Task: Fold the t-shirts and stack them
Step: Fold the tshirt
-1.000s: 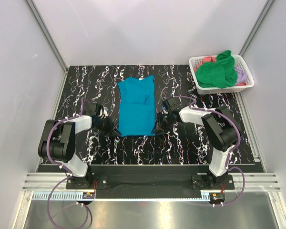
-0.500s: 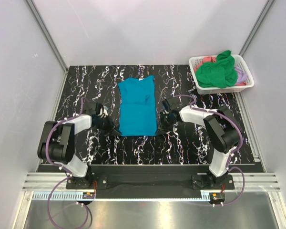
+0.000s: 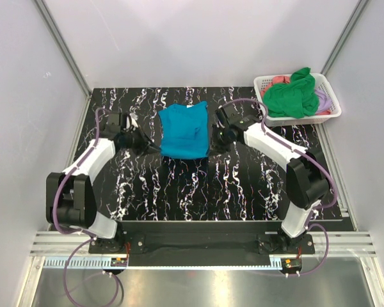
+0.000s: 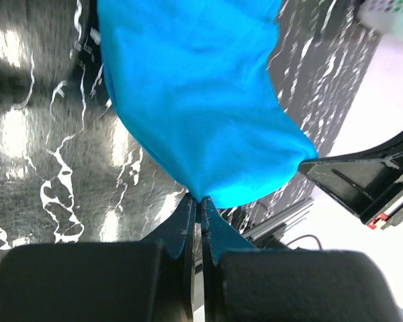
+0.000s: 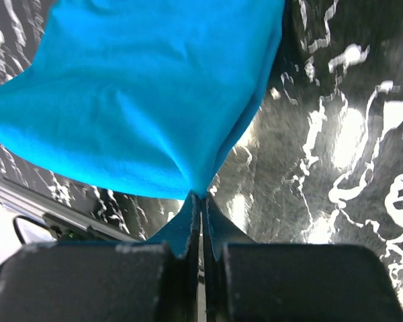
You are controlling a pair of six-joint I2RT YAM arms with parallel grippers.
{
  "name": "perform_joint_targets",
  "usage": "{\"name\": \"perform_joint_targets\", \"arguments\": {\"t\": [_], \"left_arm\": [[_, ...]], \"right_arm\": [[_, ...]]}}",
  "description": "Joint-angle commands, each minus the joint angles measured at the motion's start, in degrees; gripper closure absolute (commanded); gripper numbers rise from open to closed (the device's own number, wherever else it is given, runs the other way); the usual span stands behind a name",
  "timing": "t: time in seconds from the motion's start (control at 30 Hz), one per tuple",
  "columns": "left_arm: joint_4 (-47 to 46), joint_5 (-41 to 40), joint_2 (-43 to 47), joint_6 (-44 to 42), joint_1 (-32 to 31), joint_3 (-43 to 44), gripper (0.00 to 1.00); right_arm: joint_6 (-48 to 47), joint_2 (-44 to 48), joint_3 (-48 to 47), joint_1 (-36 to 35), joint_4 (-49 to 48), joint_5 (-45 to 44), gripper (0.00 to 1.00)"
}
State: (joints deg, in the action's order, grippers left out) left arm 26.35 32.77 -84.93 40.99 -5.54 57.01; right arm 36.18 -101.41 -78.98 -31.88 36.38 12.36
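The teal-blue t-shirt [image 3: 184, 131] lies at the middle back of the black marbled table, its near hem lifted off the surface and carried toward the collar. My left gripper [image 3: 155, 148] is shut on the hem's left corner; in the left wrist view the cloth [image 4: 201, 100] hangs from the pinched jaws of that gripper [image 4: 200, 199]. My right gripper [image 3: 212, 144] is shut on the hem's right corner, and the right wrist view shows the shirt [image 5: 148, 100] spreading away from this gripper [image 5: 200, 196]. More t-shirts sit in the basket: a bright green one [image 3: 291, 96], a coral-pink one [image 3: 278, 79] and a lilac one [image 3: 322, 98].
A white lattice basket [image 3: 331, 113] stands at the table's back right corner. Grey walls with metal frame posts close in the back and both sides. The arm bases sit on a rail [image 3: 198, 243] at the near edge.
The right gripper closed on the hem's right corner. Both arms then lifted the near hem and carried it away from the bases toward the collar, so the shirt now looks about two-thirds as long.
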Motion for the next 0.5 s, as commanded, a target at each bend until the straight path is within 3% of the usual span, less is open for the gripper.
{"name": "perform_joint_targets", "arguments": {"t": [0.0, 0.27, 0.47], "left_arm": [[1.9, 0.4, -2.1, -0.5, 1.1, 6.0, 1.0], [-2.3, 0.1, -7.9, 2.7, 2.6, 15.2, 1.0], [-5.0, 0.9, -17.1, 5.3, 2.6, 23.3, 1.0]], "right_arm": [[-1.9, -2.3, -6.1, 1.2, 3.4, -3.0, 1.0], [-4.7, -10.8, -23.0, 3.9, 8.2, -3.7, 1.0], [-5.6, -20.1, -35.5, 8.8, 9.9, -1.2, 1.0]]}}
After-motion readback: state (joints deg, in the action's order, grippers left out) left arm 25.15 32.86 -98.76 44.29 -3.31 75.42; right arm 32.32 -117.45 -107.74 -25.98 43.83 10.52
